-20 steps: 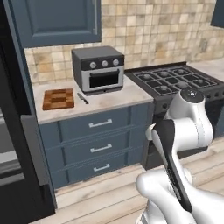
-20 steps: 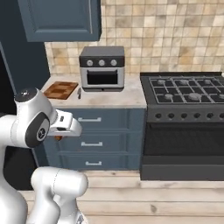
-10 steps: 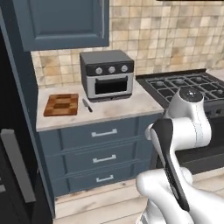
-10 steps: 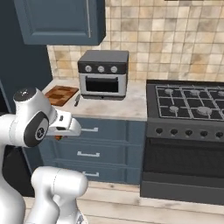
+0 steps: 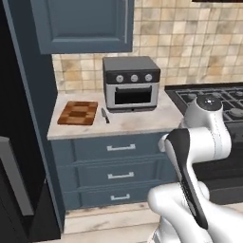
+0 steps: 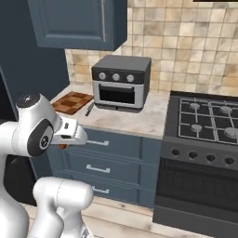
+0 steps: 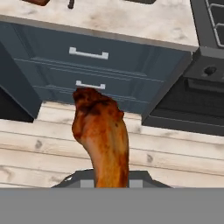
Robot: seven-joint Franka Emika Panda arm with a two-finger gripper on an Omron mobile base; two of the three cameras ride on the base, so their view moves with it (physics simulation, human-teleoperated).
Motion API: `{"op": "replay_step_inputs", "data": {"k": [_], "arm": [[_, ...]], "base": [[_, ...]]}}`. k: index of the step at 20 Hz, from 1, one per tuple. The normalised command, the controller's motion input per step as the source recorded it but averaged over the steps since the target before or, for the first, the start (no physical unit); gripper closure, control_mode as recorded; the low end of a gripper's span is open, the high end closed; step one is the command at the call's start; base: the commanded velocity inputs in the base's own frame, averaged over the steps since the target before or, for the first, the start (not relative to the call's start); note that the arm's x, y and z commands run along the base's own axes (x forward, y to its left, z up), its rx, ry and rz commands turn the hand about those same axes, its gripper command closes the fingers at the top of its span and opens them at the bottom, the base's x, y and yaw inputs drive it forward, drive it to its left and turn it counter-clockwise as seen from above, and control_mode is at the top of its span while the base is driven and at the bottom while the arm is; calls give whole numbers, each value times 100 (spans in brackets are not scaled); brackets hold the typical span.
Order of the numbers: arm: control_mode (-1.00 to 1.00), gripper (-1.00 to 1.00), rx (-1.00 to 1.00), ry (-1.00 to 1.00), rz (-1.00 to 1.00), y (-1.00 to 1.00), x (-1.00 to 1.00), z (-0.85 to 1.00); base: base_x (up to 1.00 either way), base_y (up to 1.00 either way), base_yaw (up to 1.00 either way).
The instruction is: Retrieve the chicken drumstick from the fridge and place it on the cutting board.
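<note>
In the hand view the chicken drumstick [image 7: 102, 134], lumpy and orange-brown, rises from between my gripper [image 7: 109, 183], which is shut on its thin end. The right base view shows a bit of the chicken drumstick [image 6: 62, 147] under the hand, held in front of the drawers below counter height. The checkered cutting board [image 5: 77, 113] lies at the left end of the counter, bare; the cutting board [image 6: 70, 102] sits beyond and above the hand. The black fridge [image 5: 13, 123] fills the left edge.
A small knife [image 5: 105, 115] lies just right of the board. A toaster oven [image 5: 131, 84] stands mid-counter and a gas stove [image 6: 209, 118] sits to the right. Blue-grey drawers [image 7: 87, 54] face the hand, above a wooden floor [image 7: 39, 148].
The whole picture has shifted: the base has moved, and the counter and board now sit closer and more to the right. The arm keeps its pose, drumstick still held.
</note>
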Motion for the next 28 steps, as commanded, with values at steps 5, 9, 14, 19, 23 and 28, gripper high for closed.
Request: {"op": "replay_step_inputs", "data": {"k": [5, 9, 14, 19, 23, 28], "arm": [[100, 100, 0, 0, 0, 0, 0, 0], [100, 100, 0, 0, 0, 0, 0, 0], [100, 100, 0, 0, 0, 0, 0, 0], [100, 100, 0, 0, 0, 0, 0, 0], [100, 100, 0, 0, 0, 0, 0, 0], [100, 100, 0, 0, 0, 0, 0, 0]], "base": [[38, -1, 21], [74, -31, 30], [71, -21, 30], [47, -8, 25], [37, -4, 19], [49, -1, 17]]}}
